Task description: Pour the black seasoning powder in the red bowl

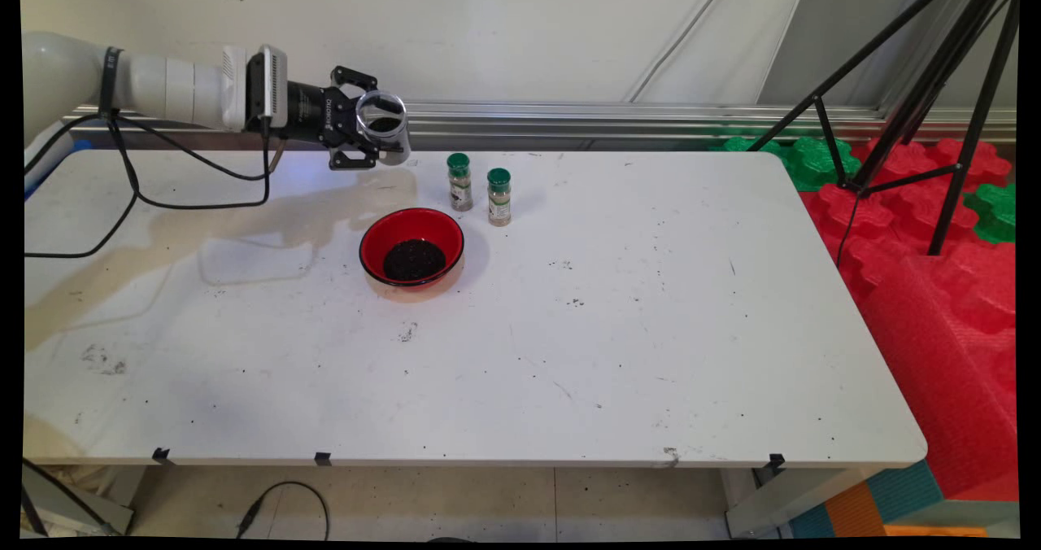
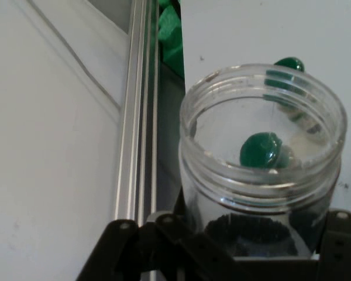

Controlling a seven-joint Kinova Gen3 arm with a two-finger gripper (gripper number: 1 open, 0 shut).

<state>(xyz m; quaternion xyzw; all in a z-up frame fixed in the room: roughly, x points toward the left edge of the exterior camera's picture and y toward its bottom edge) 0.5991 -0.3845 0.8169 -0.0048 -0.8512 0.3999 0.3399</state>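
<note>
My gripper (image 1: 382,139) is shut on a clear open jar (image 1: 382,124), held somewhat tilted in the air over the table's back left, its mouth facing up. In the hand view the jar (image 2: 262,170) fills the middle, with a little dark grain left at its bottom. Below and slightly right of the gripper stands a red bowl (image 1: 411,246) holding a heap of black grains. Two green-capped spice bottles (image 1: 459,181) (image 1: 498,197) stand just behind the bowl, to the right of the jar; they show through the jar's glass in the hand view.
The white table (image 1: 651,330) stretches to the right and front. A black tripod (image 1: 935,86) and red and green foam blocks (image 1: 935,233) stand off its right side. Black cables (image 1: 138,192) hang from the arm over the table's left. A metal rail (image 1: 610,119) runs along the wall.
</note>
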